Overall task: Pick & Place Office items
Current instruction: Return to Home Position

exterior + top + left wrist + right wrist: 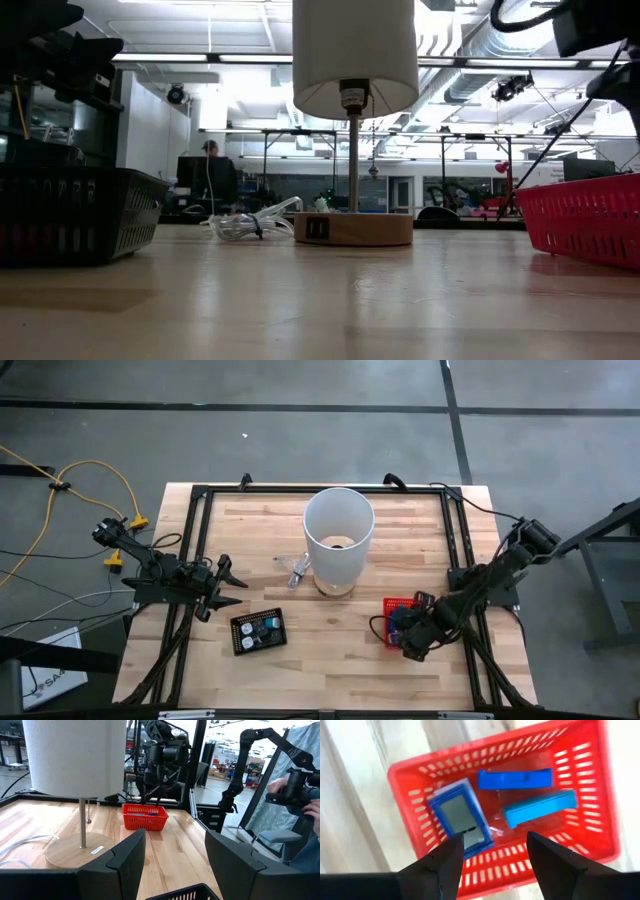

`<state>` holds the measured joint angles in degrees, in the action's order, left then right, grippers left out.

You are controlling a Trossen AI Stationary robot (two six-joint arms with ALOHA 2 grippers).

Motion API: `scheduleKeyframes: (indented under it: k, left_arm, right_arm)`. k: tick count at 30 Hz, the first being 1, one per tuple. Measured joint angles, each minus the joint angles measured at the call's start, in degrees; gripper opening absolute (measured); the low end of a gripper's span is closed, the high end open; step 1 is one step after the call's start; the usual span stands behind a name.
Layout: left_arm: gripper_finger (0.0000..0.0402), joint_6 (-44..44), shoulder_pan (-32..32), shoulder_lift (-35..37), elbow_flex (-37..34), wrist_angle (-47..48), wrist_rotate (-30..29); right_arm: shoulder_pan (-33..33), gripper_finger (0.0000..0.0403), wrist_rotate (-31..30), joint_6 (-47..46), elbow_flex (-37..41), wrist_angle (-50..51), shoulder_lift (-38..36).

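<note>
The table (330,660) carries a lamp (338,535) at centre, a red basket (585,775) to the right and a black tray (80,215) at the left front. The right pincer (495,837), fingers apart, hangs above the basket; the left pincer (175,834), fingers apart, sits at the table's left side. Three blue rectangular pieces lie inside the basket.

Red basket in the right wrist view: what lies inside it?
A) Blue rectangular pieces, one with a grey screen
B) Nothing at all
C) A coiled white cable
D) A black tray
A: the red basket holds blue rectangular pieces, one of them showing a grey screen, directly below the open right gripper.
</note>
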<state>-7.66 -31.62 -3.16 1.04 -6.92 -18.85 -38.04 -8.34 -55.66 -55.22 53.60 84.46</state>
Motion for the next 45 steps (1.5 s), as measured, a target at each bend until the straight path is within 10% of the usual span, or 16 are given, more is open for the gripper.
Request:
scheduleKeyframes:
  k: [15, 45]
  left_arm:
    - [0.0199, -0.02, -0.02, -0.02, 0.0, 0.0, 0.0]
    - [0.0199, 0.0, 0.0, 0.0, 0.0, 0.0, 0.0]
  right_arm:
    - [-1.25, 0.0204, -33.71, -1.05, 0.0, 8.56, -15.25]
    - [32.64, 0.0175, -19.8, 37.97, 0.0, -12.21, -23.89]
